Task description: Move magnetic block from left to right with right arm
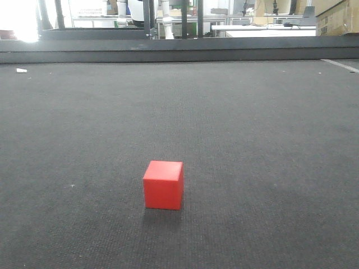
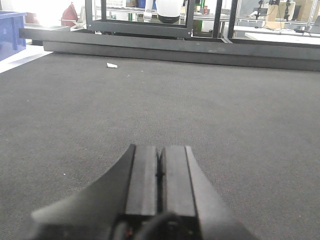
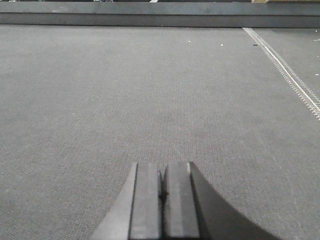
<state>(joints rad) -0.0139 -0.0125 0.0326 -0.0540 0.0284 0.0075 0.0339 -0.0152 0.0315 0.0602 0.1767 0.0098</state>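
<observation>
The magnetic block (image 1: 163, 185), a small bright-red cube, rests alone on the dark grey mat in the front view, slightly left of centre and near the camera. No gripper shows in that view. In the left wrist view my left gripper (image 2: 160, 148) is shut, its two fingers pressed together with nothing between them, above bare mat. In the right wrist view my right gripper (image 3: 161, 165) is likewise shut and empty over bare mat. The block appears in neither wrist view.
A raised dark ledge (image 1: 179, 49) borders the mat's far side, with frames and tables behind it. A small white scrap (image 2: 112, 65) lies at the far left. A pale strip (image 3: 285, 70) runs along the mat's right side. A blue bin (image 2: 11, 34) stands far left.
</observation>
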